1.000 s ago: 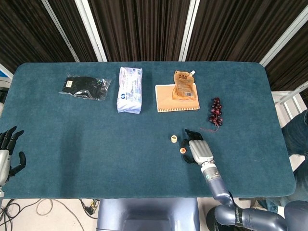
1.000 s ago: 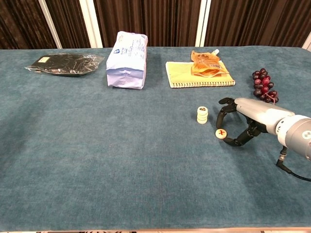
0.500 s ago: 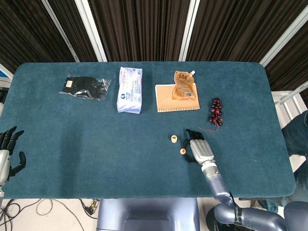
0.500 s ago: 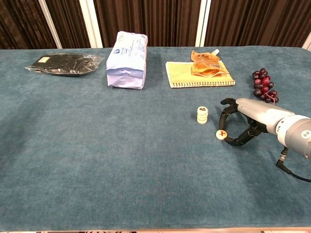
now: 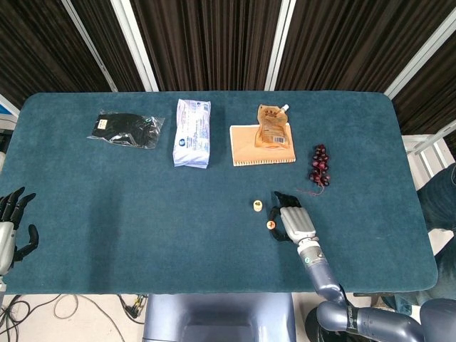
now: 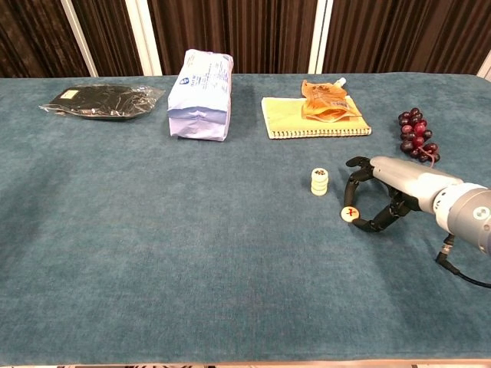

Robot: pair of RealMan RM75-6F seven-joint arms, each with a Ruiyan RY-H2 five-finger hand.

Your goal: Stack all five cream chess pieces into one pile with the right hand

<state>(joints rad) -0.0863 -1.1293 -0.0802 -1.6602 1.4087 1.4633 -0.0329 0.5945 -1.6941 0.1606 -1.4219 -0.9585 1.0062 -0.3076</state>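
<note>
One cream chess piece [image 6: 350, 213], marked with a red sign on top, is held by the right hand [image 6: 383, 192], pinched between the dark fingertips [image 6: 354, 185] and the thumb, low over the blue cloth of the table [image 6: 192, 253]. From the chest view the piece looks a little tilted, and I cannot tell if its lower edge touches the cloth. The head view shows the same hand [image 5: 292, 219] from above, with the piece [image 5: 271, 224] at its left side, and there the grip itself is visible beside the silver back of the hand.

Just beside, to the left and a little further from the robot, stands a short pile of cream pieces [image 6: 318, 182]. Only the chest view lets me see that it has several layers; in the head view it appears as one small disc [image 5: 256, 206].

Behind the hand lies a bunch of dark red grapes [image 6: 415, 133]. Further back are a yellow notebook [image 6: 285, 119] with an orange pouch [image 6: 325, 102] lying on it, a white and blue packet [image 6: 201, 103], and a black item in a clear bag [image 6: 101, 100].

Only the head view shows the left hand [image 5: 13, 224], at the left edge of the table, holding nothing, fingers spread.
</note>
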